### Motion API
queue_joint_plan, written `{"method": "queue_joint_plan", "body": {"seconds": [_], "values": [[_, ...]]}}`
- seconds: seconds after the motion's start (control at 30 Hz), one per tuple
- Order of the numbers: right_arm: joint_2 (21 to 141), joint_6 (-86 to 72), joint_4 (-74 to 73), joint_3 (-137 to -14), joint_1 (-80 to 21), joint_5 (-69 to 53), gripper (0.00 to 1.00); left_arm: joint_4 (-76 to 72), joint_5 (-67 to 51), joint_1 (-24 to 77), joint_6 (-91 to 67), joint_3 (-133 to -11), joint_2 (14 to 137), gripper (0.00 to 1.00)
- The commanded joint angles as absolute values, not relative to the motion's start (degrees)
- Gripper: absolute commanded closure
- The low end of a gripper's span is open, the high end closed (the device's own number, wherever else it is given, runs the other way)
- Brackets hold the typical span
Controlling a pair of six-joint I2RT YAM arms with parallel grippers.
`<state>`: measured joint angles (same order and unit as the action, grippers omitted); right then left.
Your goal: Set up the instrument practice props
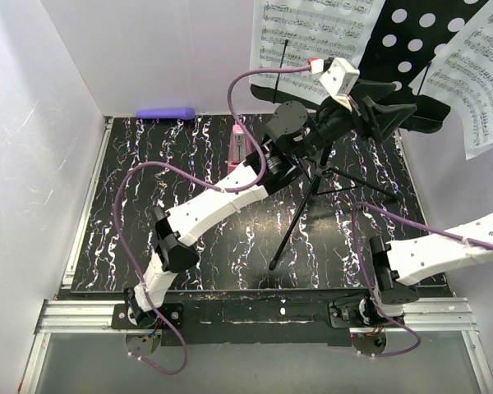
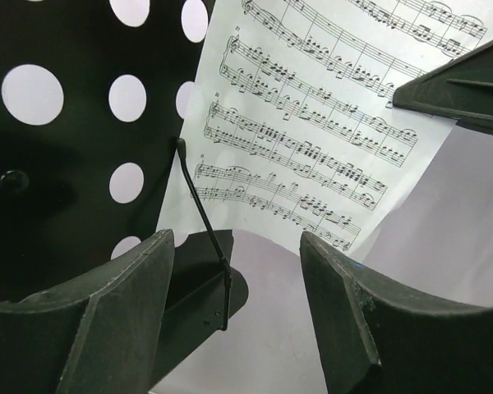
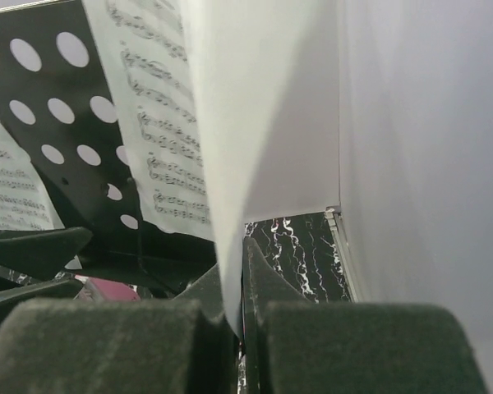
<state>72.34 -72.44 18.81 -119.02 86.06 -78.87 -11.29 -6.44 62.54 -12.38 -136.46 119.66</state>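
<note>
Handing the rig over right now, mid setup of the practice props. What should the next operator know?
Left gripper: open, empty, facing the first sheet on the music stand.
Right gripper: shut on the second sheet, at its edge, right of the stand.
Metronome: upright on the table, left of the stand.
Done: stand up, first sheet on. Left: seat second sheet, release.

music stand (image 1: 442, 37) and its sheets (image 1: 312, 33) fill the right rear; mat (image 1: 99, 205) at left lies rolled up.
</note>
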Motion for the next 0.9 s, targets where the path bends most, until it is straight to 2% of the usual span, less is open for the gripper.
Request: {"method": "queue_joint_plan", "body": {"seconds": [0.0,0.33,0.67,0.87], "values": [[72.5,-69.8,17.3,-118.4,85.9,-79.3,0.99,-11.9,-5.9,63.2,-14.2,-141.1,122.4,0.39],[71.4,-68.3,17.6,-115.8,85.9,-79.1,0.99,-13.9,-5.9,63.3,-20.6,-143.8,126.3,0.48],[71.2,-68.7,18.8,-115.0,85.9,-79.7,0.99,-15.4,-3.7,63.4,-23.2,-145.7,129.1,0.67],[70.9,-69.5,20.2,-114.3,85.9,-80.0,0.99,-16.8,-2.5,63.4,-23.7,-147.2,130.3,0.7]]}}
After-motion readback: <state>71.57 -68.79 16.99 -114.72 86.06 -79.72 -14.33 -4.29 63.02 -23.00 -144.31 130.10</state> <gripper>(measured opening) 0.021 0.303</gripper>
